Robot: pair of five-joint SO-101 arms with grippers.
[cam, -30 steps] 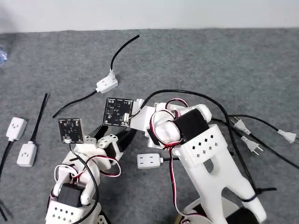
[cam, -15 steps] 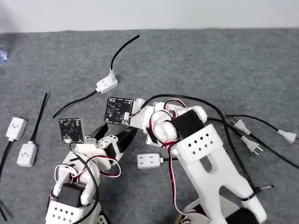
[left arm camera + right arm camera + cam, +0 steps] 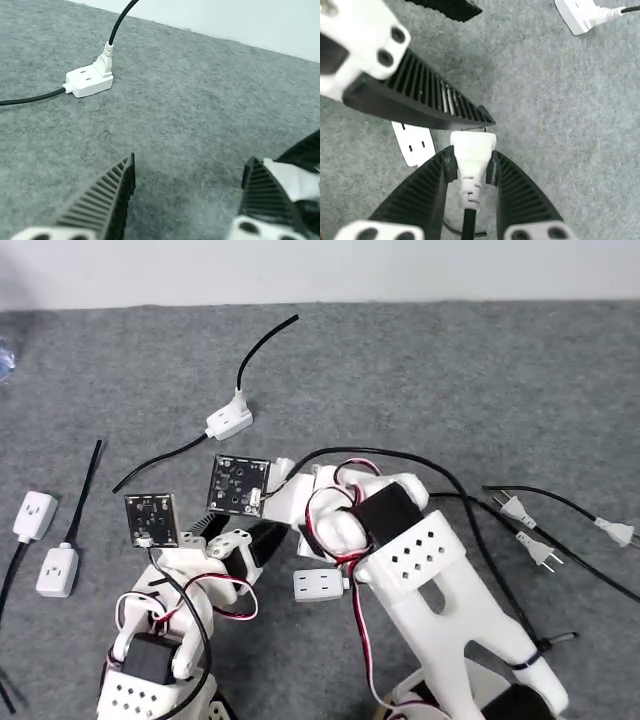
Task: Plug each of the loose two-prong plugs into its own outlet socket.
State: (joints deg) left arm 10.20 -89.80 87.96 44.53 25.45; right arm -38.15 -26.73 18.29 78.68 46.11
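My right gripper [image 3: 472, 155] is shut on a white two-prong plug [image 3: 471, 152], its black cord trailing back between the fingers. Just below the plug lies a white outlet socket [image 3: 412, 142], seen in the high view [image 3: 320, 585] beside the right arm. My left gripper [image 3: 190, 165] stands open over bare carpet, close beside the right one; one of its black fingers [image 3: 420, 95] crosses the right wrist view. Farther off lies another socket [image 3: 89, 81] with a plug in it. Three loose plugs [image 3: 540, 552] lie at the right.
Two more white sockets [image 3: 35, 515] [image 3: 57, 570] lie at the left edge with a loose black cord [image 3: 85, 490]. Black cables [image 3: 560, 500] run over the carpet on the right. Most of the far half of the grey carpet [image 3: 420, 370] is open floor.
The right arm has swung a little to the left with the plug in its gripper, closing in on the left gripper. The left arm has stayed put.
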